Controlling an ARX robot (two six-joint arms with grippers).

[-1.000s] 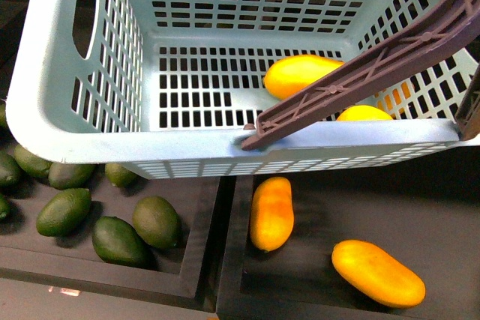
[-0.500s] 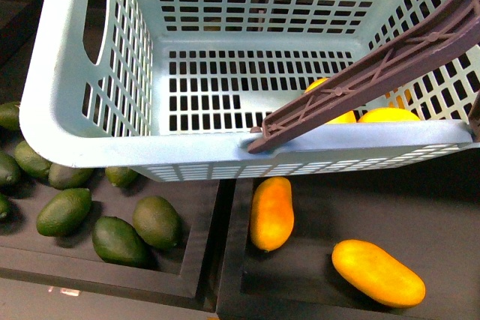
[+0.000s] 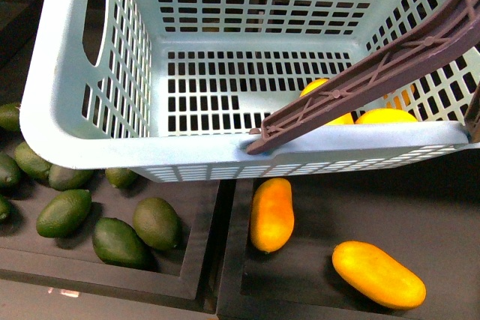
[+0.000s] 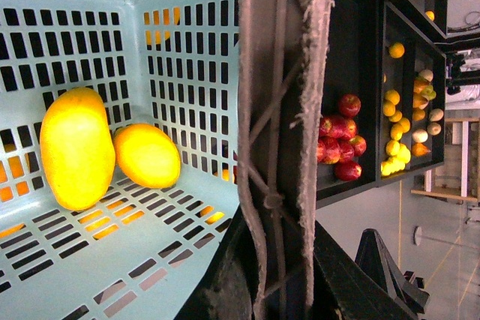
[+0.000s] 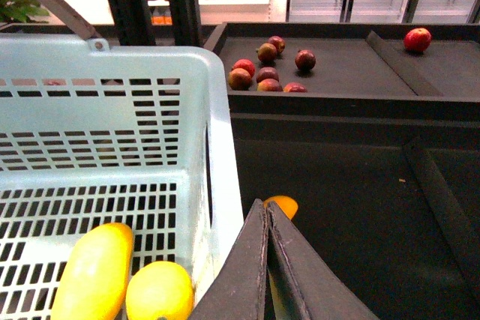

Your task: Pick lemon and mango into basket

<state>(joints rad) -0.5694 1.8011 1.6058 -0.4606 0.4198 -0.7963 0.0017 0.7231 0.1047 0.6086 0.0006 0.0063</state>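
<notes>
Two yellow fruits, elongated orange-yellow mango [image 4: 76,148] and small oval lemon [image 4: 148,155], touch inside the aqua-blue lattice basket [image 3: 60,110]; left fingers [image 4: 341,279] clamp its brown ribbed handle [image 4: 277,110], right fingers [image 5: 247,275] together.

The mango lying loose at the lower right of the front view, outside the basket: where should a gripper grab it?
Across its narrow middle, from straight above. The mango lies flat and slanted on the dark tray, with bare tray along both long sides, so a grip would likely fit there. Its rounded ends would probably slip.

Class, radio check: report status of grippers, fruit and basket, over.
Left jaws on basket handle. Right jaws shut, empty. Mango and lemon in basket.
</notes>
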